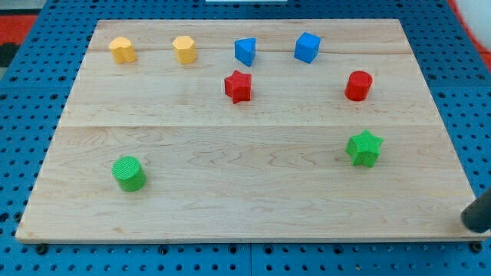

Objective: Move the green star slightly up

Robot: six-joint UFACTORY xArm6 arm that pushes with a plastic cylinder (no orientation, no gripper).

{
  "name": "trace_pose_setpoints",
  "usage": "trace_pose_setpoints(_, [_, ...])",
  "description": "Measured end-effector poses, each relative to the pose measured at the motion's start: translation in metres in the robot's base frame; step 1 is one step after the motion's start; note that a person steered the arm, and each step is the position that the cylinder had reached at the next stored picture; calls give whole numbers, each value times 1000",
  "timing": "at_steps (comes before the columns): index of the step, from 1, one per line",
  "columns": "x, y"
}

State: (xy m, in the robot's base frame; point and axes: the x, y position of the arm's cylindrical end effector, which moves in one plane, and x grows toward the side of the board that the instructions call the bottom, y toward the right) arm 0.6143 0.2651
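A pale wooden board [245,207] is lying on a blue perforated bench [46,261]. Sitting along its far edge are a yellow heart-shaped block and a yellow hexagonal block [122,50] [184,49] at the left and two blue blocks [245,51] [307,47] to their right. A red star [238,86] and a red cylinder [357,85] are resting just nearer. A green cylinder [128,172] is sitting near left, a green star [364,149] near right.

Toward the view's top and left of my tip [469,224]: left yellow block [122,50], right yellow block [184,49], left blue block [245,51], right blue block [307,47], red star [238,86], red cylinder [358,85] (the nearest). Far to the view's left of the tip: green cylinder [129,172].
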Motion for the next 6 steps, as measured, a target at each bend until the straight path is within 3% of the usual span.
trace_pose_setpoints(5, [-48,-100])
trace_pose_setpoints(6, [-87,-108])
